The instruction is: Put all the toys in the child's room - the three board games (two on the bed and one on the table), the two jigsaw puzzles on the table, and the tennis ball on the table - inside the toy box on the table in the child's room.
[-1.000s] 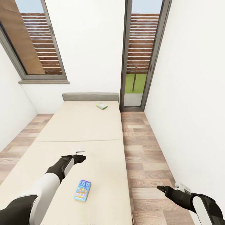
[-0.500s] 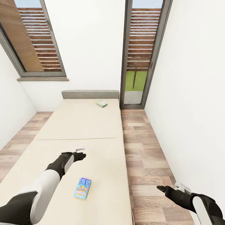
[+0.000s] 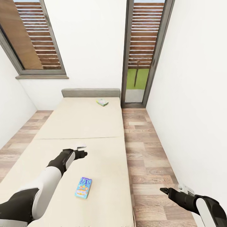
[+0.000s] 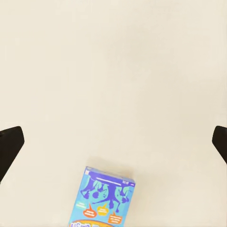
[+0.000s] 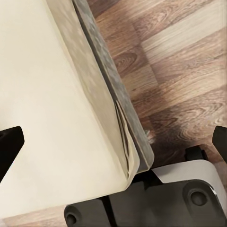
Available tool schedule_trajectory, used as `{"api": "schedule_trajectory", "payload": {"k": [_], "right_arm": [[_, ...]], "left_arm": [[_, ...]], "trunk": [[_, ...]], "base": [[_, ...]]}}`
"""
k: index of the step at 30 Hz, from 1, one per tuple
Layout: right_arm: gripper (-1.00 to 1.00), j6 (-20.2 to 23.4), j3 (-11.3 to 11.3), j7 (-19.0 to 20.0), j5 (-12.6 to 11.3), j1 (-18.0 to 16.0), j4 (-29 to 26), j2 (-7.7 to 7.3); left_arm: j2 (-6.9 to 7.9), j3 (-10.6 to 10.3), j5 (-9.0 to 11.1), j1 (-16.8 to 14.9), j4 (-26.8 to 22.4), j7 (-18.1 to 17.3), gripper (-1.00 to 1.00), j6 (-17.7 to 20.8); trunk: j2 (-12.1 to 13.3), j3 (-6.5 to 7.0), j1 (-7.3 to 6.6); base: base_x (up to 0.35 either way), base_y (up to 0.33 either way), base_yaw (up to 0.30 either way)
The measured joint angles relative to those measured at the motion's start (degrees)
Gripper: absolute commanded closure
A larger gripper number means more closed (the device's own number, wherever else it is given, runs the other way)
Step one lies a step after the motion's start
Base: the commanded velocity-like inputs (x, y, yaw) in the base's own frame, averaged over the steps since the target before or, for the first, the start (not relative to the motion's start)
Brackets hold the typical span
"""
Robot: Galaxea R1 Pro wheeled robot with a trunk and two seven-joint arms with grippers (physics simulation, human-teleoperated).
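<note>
Left hand (image 3: 82, 154) hung wide open, empty, over the smooth beige bed (image 3: 94, 126); flat blue board game (image 3: 83, 187) lay near; right hand (image 3: 163, 190) open, empty; far box (image 3: 102, 102) blurry.

This was a bedroom in a home, rendered in a simulator. A low bed (image 3: 82, 126) with a plain beige mattress and a grey headboard (image 3: 90, 93) stood against the far white wall (image 3: 91, 47). Wood-plank floor (image 3: 148, 151) ran along both sides of it. Two tall dark-framed windows (image 3: 140, 50) looked out on slatted wooden fencing and a strip of green grass. Two small colourful game boxes lay on the mattress, a blue one (image 3: 83, 187) near the foot and a green-and-white one (image 3: 102, 102) near the headboard, suggesting a child's room.
</note>
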Motion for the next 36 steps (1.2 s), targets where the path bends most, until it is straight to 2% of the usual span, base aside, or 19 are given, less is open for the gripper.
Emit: {"api": "schedule_trajectory", "payload": {"k": [16,25,36], "right_arm": [[-1.00,0.0,0.0,-0.1,0.0,0.0,0.1,-0.27],[-1.00,0.0,0.0,-0.1,0.0,0.0,0.1,-0.27],[-1.00,0.0,0.0,-0.1,0.0,0.0,0.1,-0.27]], "left_arm": [[-0.01,0.0,-0.1,-1.3,0.0,0.0,-1.00,1.9],[-0.03,0.0,-0.1,-3.2,0.0,0.0,-1.00,2.3],[-0.06,0.0,-0.3,-3.6,0.0,0.1,-1.00,3.0]], "trunk": [[0.0,-1.50,0.00],[0.0,-2.34,0.00],[0.0,-3.37,0.00]], "base": [[0.000,0.000,0.000],[0.000,0.000,0.000],[0.000,0.000,0.000]]}}
